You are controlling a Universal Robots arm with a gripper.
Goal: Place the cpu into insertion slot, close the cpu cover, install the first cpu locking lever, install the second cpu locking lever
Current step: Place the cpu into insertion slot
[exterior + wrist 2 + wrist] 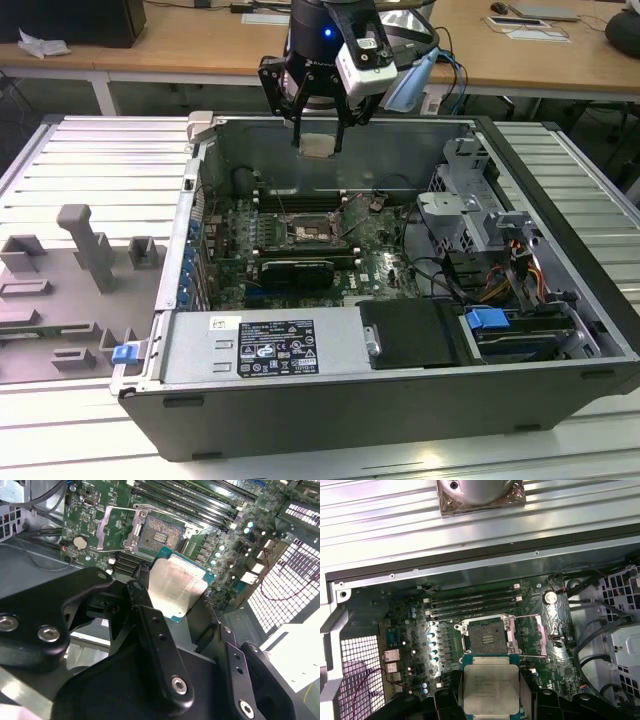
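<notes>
Exterior view: over the open computer case (330,410), the gripper (319,138) hangs with its fingers clamped on the cpu (318,147), well above the insertion slot (305,228) in the green board.

Second wrist view: black fingers (146,609) pinch the cpu (176,585), its silvery top showing. The insertion slot (161,532) lies bare beyond it, with the cpu cover (106,527) swung open alongside.

First wrist view: the cpu (490,685) is gripped at two opposite edges, apart from the uncovered insertion slot (487,637). The cpu cover (539,632) is folded back to one side, and the memory slots (470,602) run beyond.
</notes>
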